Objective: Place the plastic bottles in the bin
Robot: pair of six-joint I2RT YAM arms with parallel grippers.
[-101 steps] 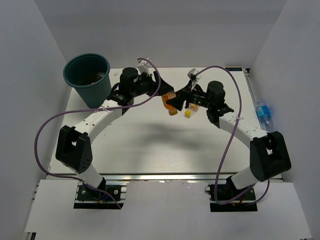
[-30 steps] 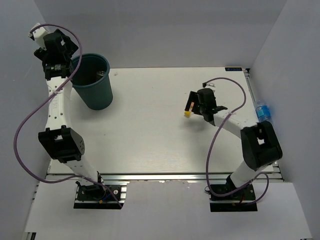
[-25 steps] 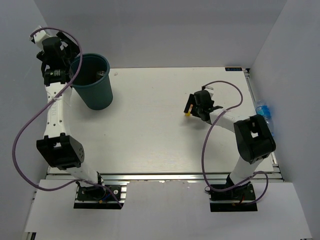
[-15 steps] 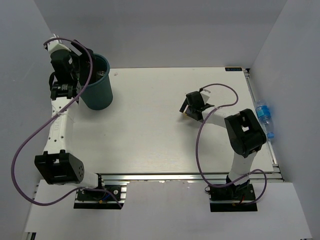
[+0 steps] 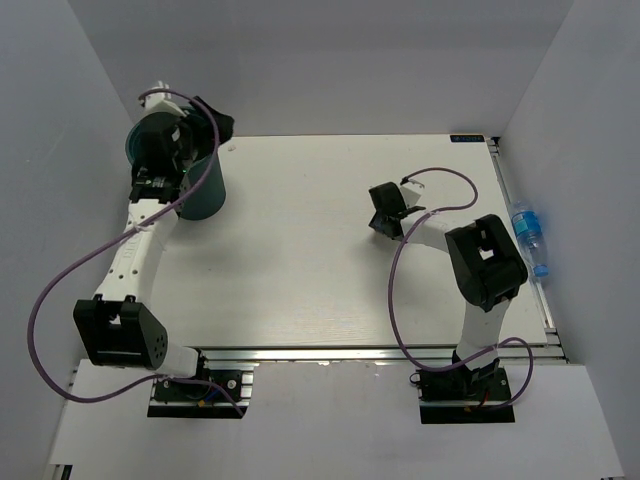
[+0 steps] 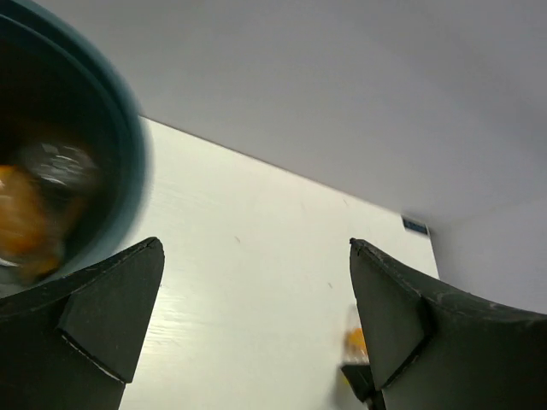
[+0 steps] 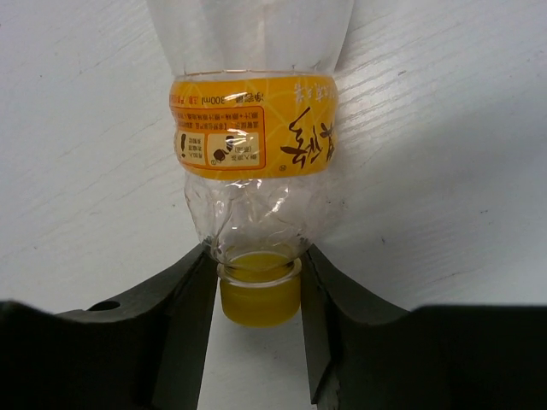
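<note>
An orange-labelled plastic bottle (image 7: 253,128) with a yellow cap (image 7: 260,299) lies on the white table. My right gripper (image 7: 256,256) is shut on its neck just above the cap. In the top view the right gripper (image 5: 385,215) covers this bottle. The dark teal bin (image 5: 205,195) stands at the far left, with my left gripper (image 5: 210,128) open above its rim. In the left wrist view the bin (image 6: 128,162) holds blurred orange bottles (image 6: 21,226), and the left gripper (image 6: 256,265) has nothing between its fingers. A clear bottle with a blue label (image 5: 528,230) lies beyond the table's right edge.
White walls enclose the table on the left, back and right. A metal rail (image 5: 380,352) runs along the near edge by the arm bases. Purple cables loop off both arms.
The left arm swung from behind the bin rightwards over its rim, still open. The right gripper came down over the orange bottle and closed on its neck.
</note>
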